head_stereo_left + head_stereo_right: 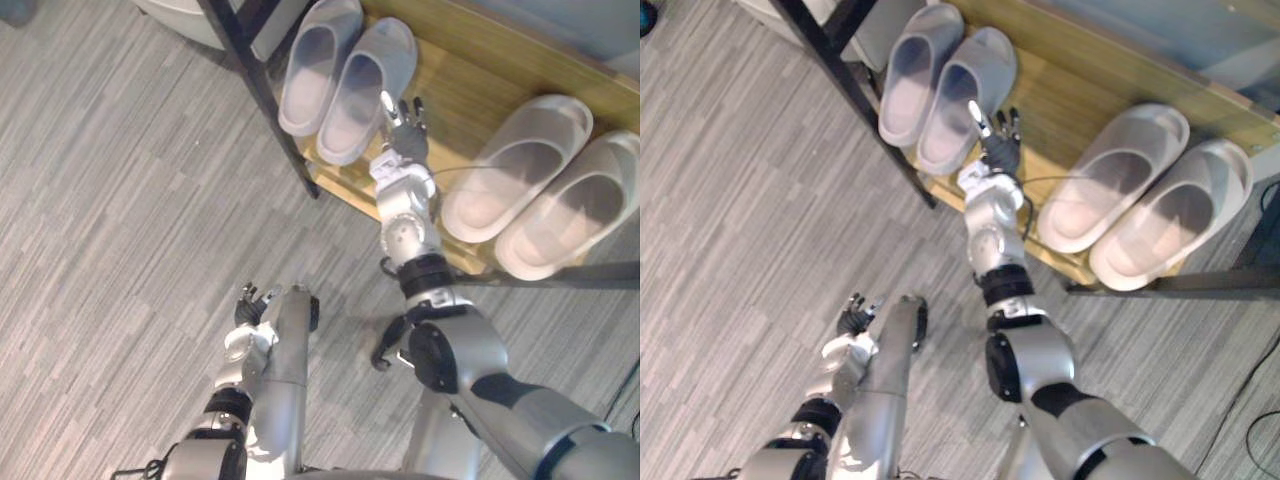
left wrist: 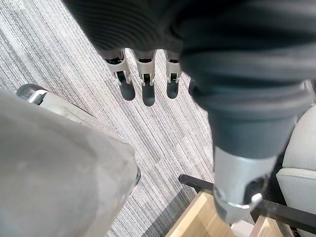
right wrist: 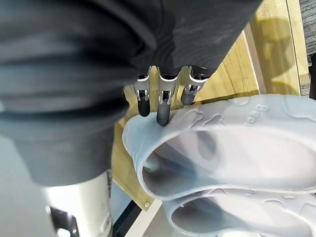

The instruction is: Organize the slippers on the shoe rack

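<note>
**Shoe rack** (image 1: pixel 470 80): shelf board of pale wood with visible grain and a satin finish. Its frame (image 1: pixel 262 95) is of black, matt bars that look like metal.

**Grey slippers** (image 1: pixel 315 60), far left: smooth, matt moulded plastic or foam, with raised relief on the strap.

**Pale slippers** (image 1: pixel 515 170), right: a similar moulded material, smooth, with a faint sheen.

**Floor** (image 1: pixel 120 200): grey striped carpet, matt and rough.

**Right hand** (image 1: pixel 405 130) and **left hand** (image 1: pixel 252 303): silver, metallic-looking fingers with dark matt tips and a dark ribbed cover.
</note>
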